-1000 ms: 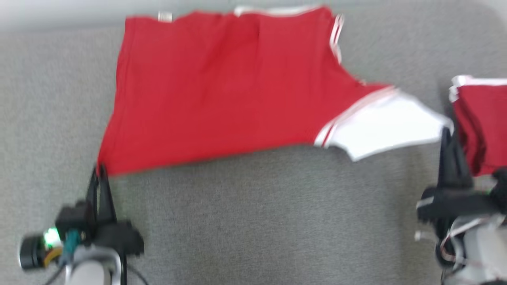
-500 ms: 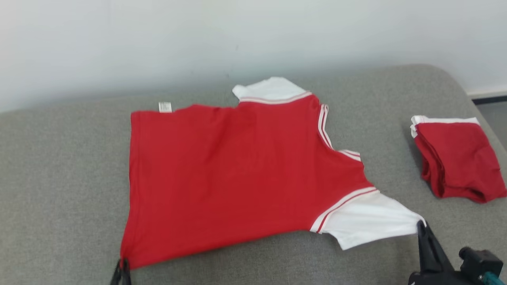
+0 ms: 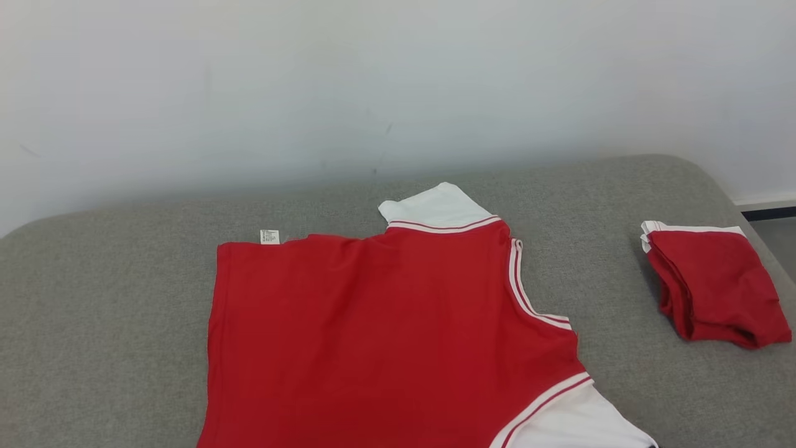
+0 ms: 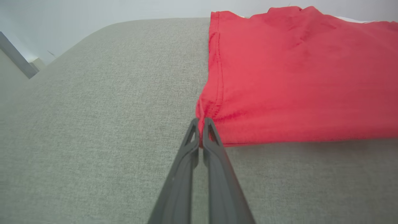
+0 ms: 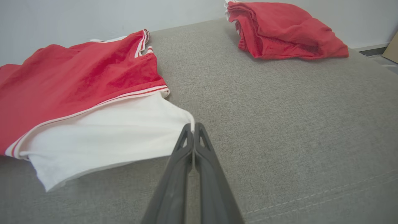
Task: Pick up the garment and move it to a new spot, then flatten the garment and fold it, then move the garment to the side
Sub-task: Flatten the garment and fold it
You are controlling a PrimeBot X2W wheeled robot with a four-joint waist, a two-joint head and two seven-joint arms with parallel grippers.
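shirt (image 3: 385, 336) is lying mostly flat on the cushion (image 3: 112, 298) left of the folded pile (image 3: 715, 286), left fingers (image 4: 205, 126) clamping shut on its hem corner (image 4: 206, 109), right fingers (image 5: 193, 130) clamping shut on the white sleeve tip (image 5: 174, 121) nearest the pile, so I'm suggesting tensioning both evenly and low before releasing.

free: open grey cushion (image 3: 93, 298) left of garment (image 3: 385, 323); strip between garment and folded red pile (image 3: 715, 286) | obstacles: folded red pile at right; wall (image 3: 373, 81) behind
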